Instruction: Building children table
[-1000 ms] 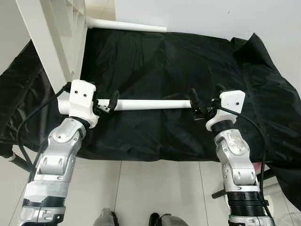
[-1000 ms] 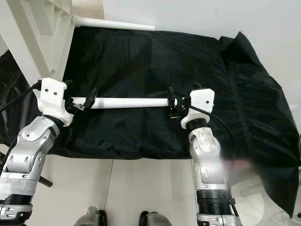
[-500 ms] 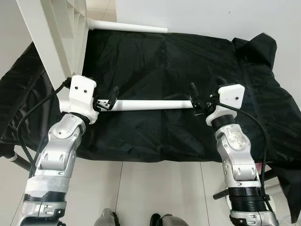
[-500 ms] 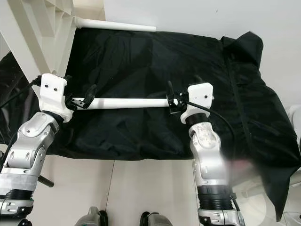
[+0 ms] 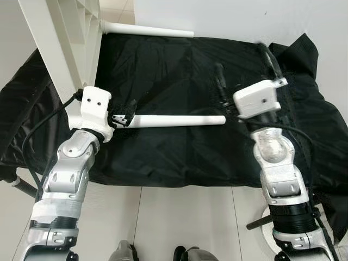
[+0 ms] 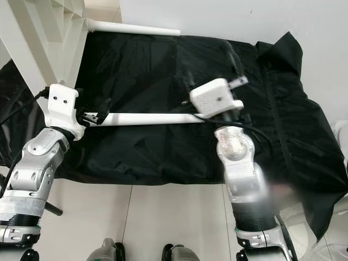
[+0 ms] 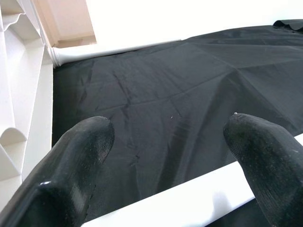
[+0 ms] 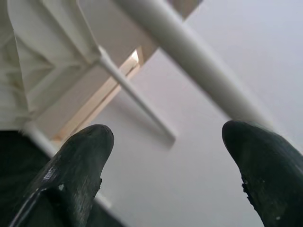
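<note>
White parts laid out on a black cloth (image 5: 179,70), with the legs already joined to the panel. Looks like a late stage of the build: the legs seated in the panel's sockets, as far as can be made out.

Counted: four white legs, one white ribbed panel, two grippers.

- Near leg (image 5: 179,120): flat across the middle of the cloth, running side to side.
- Far leg (image 5: 147,30): along the far edge of the cloth, well apart from both grippers.
- Panel (image 5: 51,49): standing upright at the left edge of the cloth, joined to the far leg's left end. Probably the tabletop, seen from its underside.

Left gripper (image 7: 168,137): over the left part of the cloth, at the near leg's left end. Fingers (image 7: 80,156) spread wide, with the leg crossing low between them, so cradled rather than clamped.

Right gripper (image 8: 165,142): lifted above the right part of the cloth, clear of the near leg's right end, tilted upward and blurred. Fingers parted, with nothing between them.

Left to do, judging from this: little. The near leg is already seated in the panel at the cloth's left edge. So are the far leg and the two upper legs.
</note>
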Robot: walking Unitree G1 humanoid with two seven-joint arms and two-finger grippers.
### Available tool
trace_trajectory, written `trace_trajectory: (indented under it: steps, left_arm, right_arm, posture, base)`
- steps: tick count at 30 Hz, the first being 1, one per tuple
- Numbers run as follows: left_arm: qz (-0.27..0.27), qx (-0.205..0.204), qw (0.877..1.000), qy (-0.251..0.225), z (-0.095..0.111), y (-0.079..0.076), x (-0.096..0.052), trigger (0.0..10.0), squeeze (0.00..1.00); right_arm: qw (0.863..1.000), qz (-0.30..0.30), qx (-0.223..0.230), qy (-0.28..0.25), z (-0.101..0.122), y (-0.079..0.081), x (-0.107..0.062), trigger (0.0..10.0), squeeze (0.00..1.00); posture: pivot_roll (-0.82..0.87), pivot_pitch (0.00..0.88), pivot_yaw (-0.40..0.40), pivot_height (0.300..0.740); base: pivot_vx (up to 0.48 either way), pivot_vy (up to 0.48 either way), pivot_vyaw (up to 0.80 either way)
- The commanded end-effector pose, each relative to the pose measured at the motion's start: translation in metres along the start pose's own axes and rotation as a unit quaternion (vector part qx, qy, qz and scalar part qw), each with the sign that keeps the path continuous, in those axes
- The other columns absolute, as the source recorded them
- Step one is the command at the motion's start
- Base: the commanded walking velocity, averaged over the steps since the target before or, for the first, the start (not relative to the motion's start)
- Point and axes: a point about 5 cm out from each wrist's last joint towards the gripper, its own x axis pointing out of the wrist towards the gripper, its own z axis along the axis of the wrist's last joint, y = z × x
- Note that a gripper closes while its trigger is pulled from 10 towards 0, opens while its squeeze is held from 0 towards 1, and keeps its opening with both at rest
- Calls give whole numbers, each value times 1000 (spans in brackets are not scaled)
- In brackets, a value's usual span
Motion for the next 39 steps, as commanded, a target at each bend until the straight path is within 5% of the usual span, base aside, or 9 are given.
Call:
trace_trajectory:
  steps: [1, 12, 39]
  left_arm:
    - [30, -3, 999, 11, -4, 4, 0, 10000, 0]
    - [34, -6, 999, 8, -3, 6, 3, 10000, 0]
    - [34, -9, 999, 4, -2, 4, 4, 10000, 0]
  right_arm:
    - [999, -3, -26, -28, 7, -4, 3, 10000, 0]
    - [992, 22, -88, -90, 21, -11, 41, 10000, 0]
    - [985, 74, -135, -77, 7, 6, 98, 10000, 0]
  posture:
    - [26, 146, -22, 740]
    - [25, 140, -38, 740]
    - [33, 133, -57, 740]
  base:
    - [0, 0, 0]
    - [0, 0, 0]
    - [0, 0, 0]
